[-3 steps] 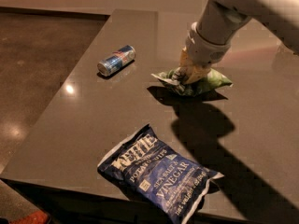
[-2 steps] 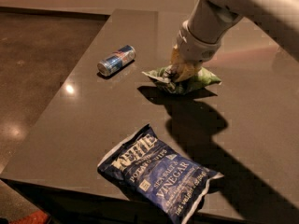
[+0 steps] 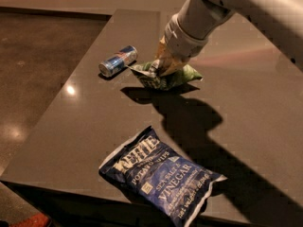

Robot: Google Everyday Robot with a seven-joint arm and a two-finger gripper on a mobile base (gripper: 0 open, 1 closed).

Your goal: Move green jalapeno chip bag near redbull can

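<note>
Camera view, change: the gripper (image 3: 162, 65), upper centre, has carried the green jalapeno chip bag (image 3: 177, 78) leftward over the table (image 3: 80, 131).
Jaws: clenched on the bag's top edge.
Bag now: left tip just beside the redbull can (image 3: 118, 60), upper left.
Blue Kettle bag (image 3: 158, 174): unmoved, lower centre.
Meaning: likely only lowering and release remain.
</note>
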